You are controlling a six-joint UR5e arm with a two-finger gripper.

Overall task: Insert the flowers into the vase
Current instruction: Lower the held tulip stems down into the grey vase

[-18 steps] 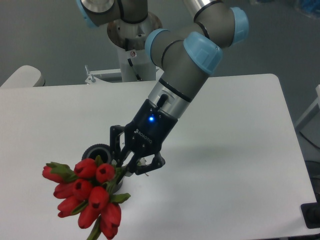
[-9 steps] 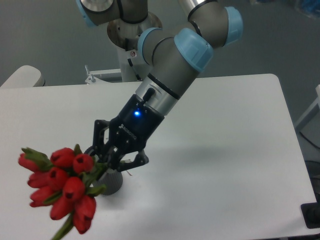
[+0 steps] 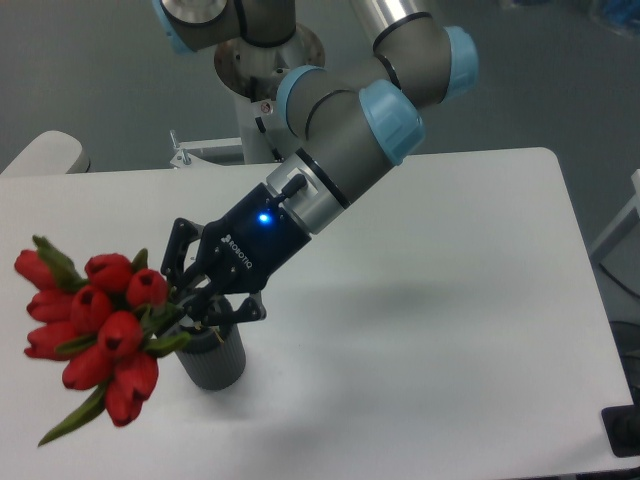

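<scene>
My gripper (image 3: 188, 305) is shut on the green stems of the flowers (image 3: 95, 332), a bunch of red closed tulip buds with green leaves. The bunch sticks out to the left of the gripper, lying nearly sideways above the table's left part. The vase (image 3: 213, 361), small, dark grey and ribbed, stands upright on the table right below the gripper. The gripper and the stems cover the vase's rim, so I cannot tell whether any stem end is inside it.
The white table (image 3: 450, 300) spreads to the right and behind. The arm's base (image 3: 262, 75) stands at the table's far edge. A white rounded object (image 3: 45, 155) lies beyond the far left corner. A dark object (image 3: 625, 432) sits at the right edge.
The gripper has moved left with the flowers and turned more level. The bunch has swung up and to the left. The vase, earlier partly hidden behind the bunch, now shows below the gripper.
</scene>
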